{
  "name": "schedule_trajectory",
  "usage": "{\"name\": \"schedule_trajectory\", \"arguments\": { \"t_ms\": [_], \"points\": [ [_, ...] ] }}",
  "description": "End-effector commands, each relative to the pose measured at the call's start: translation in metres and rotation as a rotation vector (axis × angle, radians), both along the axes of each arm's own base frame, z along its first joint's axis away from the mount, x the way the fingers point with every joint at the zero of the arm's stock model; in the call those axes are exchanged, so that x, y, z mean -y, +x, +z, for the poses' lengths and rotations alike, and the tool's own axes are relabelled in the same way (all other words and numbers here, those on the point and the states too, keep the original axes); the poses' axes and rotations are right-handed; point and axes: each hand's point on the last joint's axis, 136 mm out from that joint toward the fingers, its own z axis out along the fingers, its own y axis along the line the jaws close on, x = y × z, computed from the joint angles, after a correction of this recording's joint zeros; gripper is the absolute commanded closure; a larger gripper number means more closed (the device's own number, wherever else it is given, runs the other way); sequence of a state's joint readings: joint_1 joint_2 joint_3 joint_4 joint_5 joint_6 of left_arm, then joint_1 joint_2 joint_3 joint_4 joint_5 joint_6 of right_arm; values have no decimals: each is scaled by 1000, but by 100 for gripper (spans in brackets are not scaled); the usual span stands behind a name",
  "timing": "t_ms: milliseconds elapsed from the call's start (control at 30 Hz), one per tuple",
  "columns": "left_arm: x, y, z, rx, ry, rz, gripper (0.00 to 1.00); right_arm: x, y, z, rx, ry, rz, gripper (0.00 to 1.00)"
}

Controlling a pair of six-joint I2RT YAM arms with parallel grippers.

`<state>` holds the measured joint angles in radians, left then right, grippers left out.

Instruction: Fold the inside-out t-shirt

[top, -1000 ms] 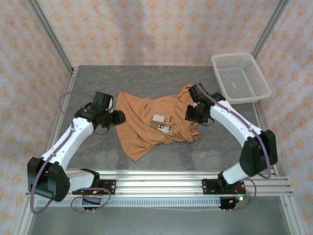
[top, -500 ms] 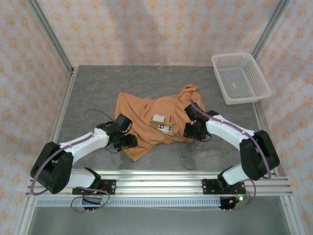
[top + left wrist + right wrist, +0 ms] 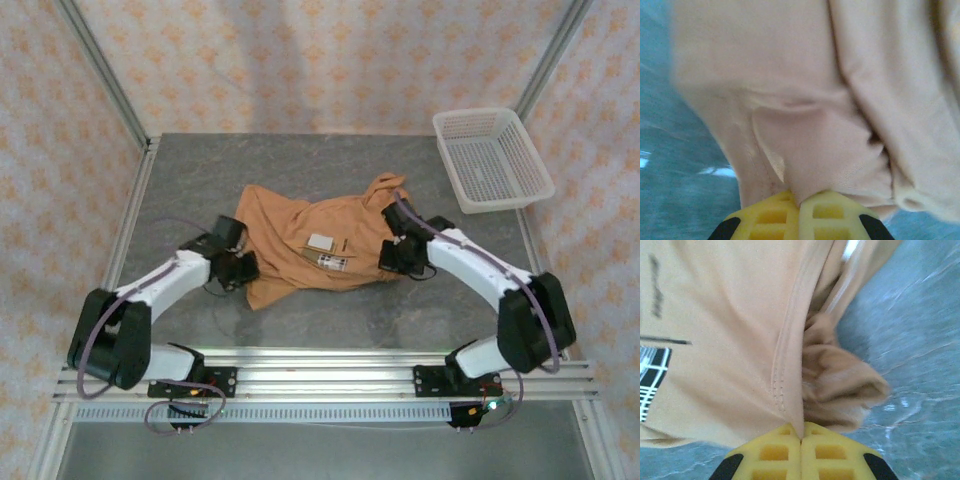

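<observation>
Both jaw pairs are closed tight, each w/ tan cloth nipped between the pads. L wrist view: left gripper has its yellow pads meeting on a small fold of the t-shirt, cloth bunching up and away from the pinch, grey table to the left. R wrist view: right gripper has its pads together on a stitched seam of the t-shirt, w/ a crumpled wad of fabric just right of the pinch and a black-and-white printed label at the left edge.

Top view: t-shirt lies rumpled approx mid-table, seams out, two white labels near its centre. Left gripper sits low at the shirt's near-left edge, right gripper at its near-right edge; both arms reach in from the sides. White mesh basket is at the far-right corner, well apart from the shirt.
</observation>
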<state>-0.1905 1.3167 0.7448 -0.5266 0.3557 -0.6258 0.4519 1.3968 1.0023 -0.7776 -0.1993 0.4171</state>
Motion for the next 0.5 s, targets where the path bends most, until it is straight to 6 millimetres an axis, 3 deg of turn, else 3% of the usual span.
{"name": "schedule_trajectory", "arguments": {
  "t_ms": [0,100,233,333,467],
  "points": [
    [-53,7,40,58,76,47,100,51,-10,25,-10,-137,-44,100],
    [-78,17,52,71,48,123,100,79,-17,24,-59,-163,-113,100],
    [-85,31,59,93,47,160,100,91,-13,24,-65,-167,-155,100],
    [-87,46,70,124,45,172,100,90,3,32,-42,-165,-160,100],
    [-90,72,82,144,59,176,100,78,44,38,13,-132,-155,100]
  ]
}}
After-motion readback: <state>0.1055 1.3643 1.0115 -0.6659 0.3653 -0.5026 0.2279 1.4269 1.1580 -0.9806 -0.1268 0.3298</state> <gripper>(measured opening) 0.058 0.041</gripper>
